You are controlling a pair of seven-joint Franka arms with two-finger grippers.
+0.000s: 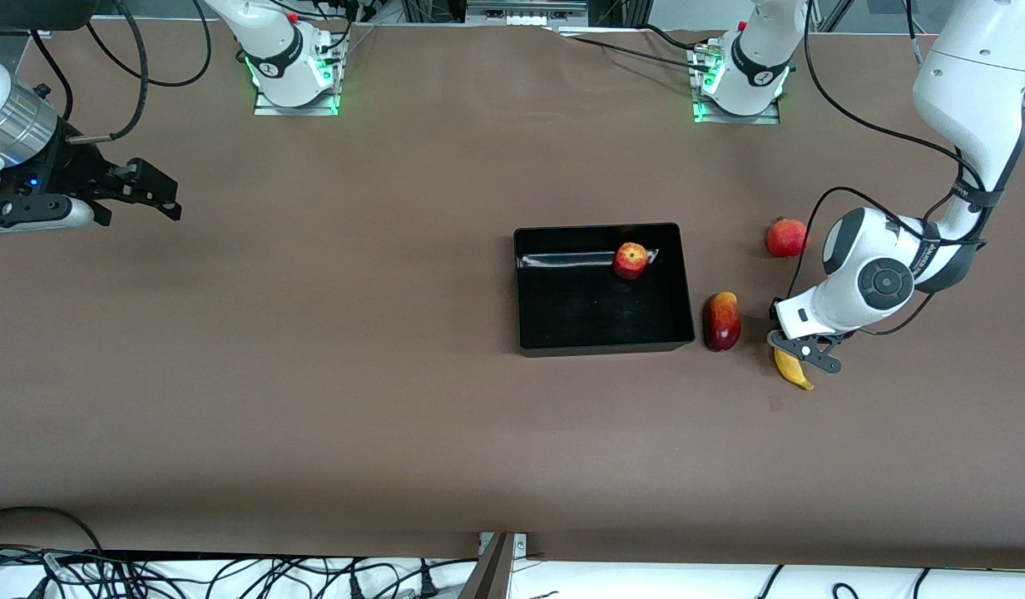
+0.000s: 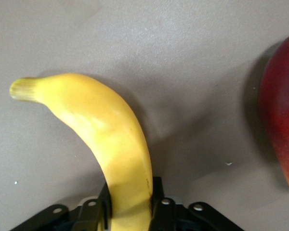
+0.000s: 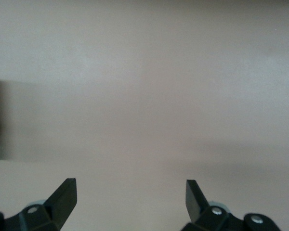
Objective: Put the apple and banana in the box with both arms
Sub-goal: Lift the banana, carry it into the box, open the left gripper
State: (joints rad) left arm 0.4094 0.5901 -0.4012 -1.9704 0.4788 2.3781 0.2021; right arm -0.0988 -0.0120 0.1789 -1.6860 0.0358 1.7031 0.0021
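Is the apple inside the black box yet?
Yes. The apple sits inside the box, by the wall farthest from the front camera.

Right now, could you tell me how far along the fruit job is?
The apple already lies in the box. In hand: the left gripper has its fingers closed around the banana, beside the mango. Left: carrying the banana into the box. The right gripper waits open over bare table.
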